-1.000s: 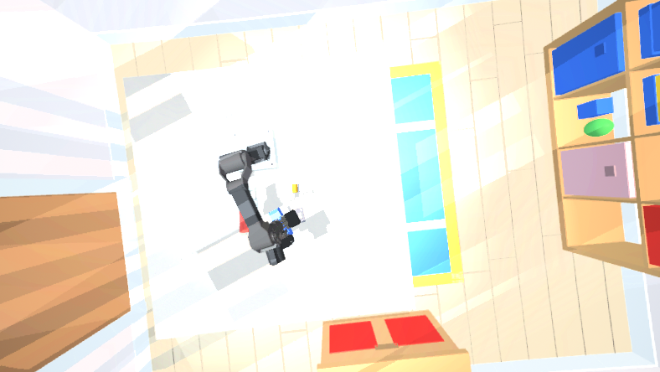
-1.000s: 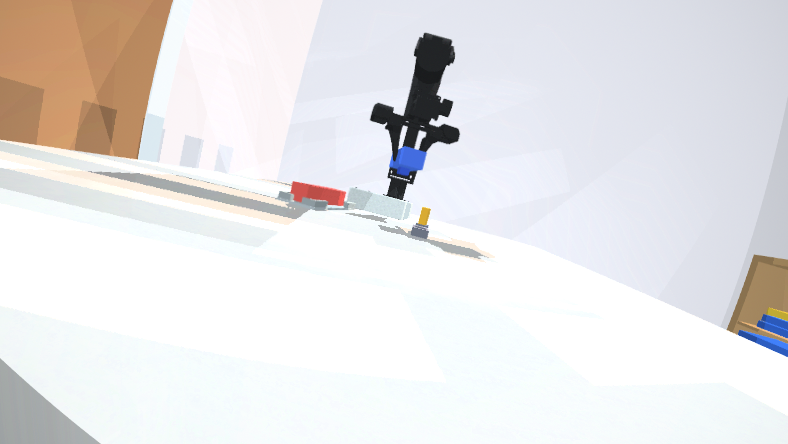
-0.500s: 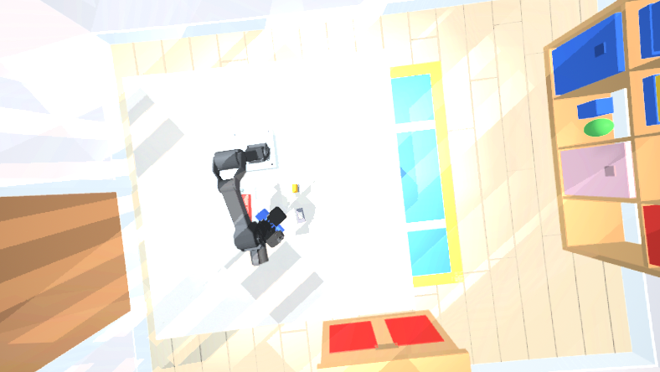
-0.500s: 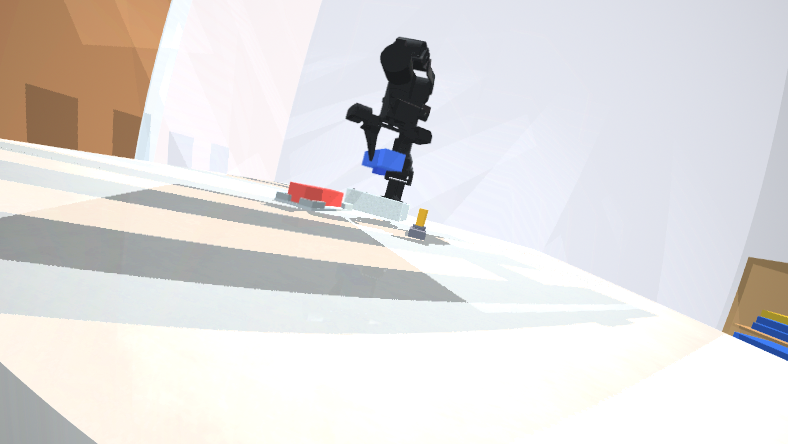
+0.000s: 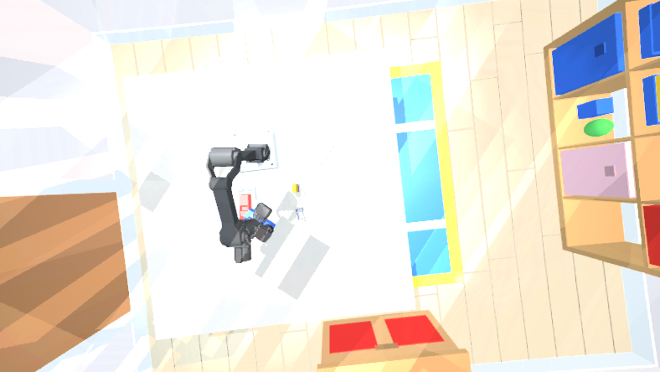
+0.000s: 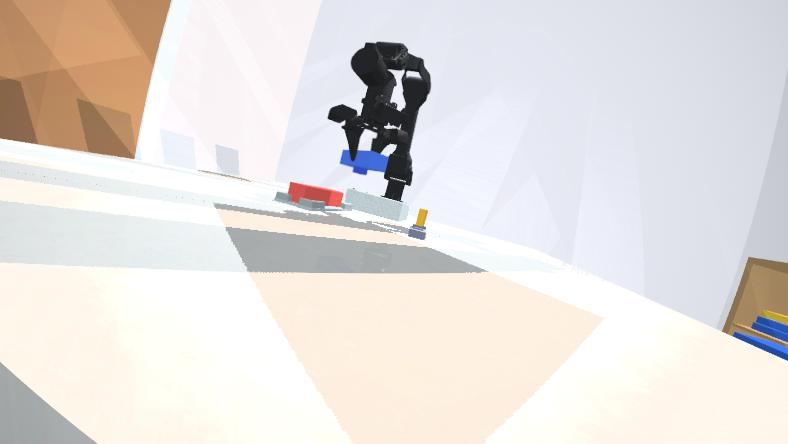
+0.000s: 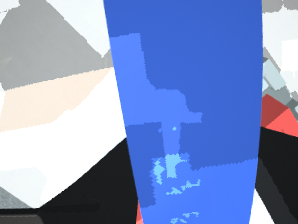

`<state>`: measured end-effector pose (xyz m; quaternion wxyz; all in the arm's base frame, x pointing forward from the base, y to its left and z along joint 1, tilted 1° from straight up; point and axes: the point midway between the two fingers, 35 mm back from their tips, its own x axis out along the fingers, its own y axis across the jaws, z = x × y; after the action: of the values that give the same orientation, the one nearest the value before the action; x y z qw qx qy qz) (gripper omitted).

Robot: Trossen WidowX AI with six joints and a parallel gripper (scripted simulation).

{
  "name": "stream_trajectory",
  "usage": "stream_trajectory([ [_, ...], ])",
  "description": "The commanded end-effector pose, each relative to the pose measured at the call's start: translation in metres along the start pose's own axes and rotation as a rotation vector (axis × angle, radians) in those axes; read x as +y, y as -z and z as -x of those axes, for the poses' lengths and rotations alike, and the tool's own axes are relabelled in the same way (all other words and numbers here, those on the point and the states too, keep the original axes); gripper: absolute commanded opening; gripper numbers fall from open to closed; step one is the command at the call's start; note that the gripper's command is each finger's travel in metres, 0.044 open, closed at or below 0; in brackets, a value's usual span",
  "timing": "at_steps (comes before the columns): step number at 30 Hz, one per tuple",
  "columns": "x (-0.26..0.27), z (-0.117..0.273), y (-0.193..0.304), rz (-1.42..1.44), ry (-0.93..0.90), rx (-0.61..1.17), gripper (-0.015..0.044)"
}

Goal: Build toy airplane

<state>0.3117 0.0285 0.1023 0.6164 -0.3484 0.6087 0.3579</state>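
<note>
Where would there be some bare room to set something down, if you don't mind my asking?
From above, the widest open-looking patch lies between the yellow fin and the yellow-edged panel; glare could hide pale items. It is crowded where the hand holds the blue wing close to the red body.
</note>
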Motion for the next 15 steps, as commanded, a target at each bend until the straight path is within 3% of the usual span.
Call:
stream_trajectory([
  [1, -0.005, 0.001, 0.013, 0.060, 0.014, -0.001, 0.0000],
  [15, -0.016, -0.007, 0.055, 0.283, 0.014, 0.006, 0.0000],
])
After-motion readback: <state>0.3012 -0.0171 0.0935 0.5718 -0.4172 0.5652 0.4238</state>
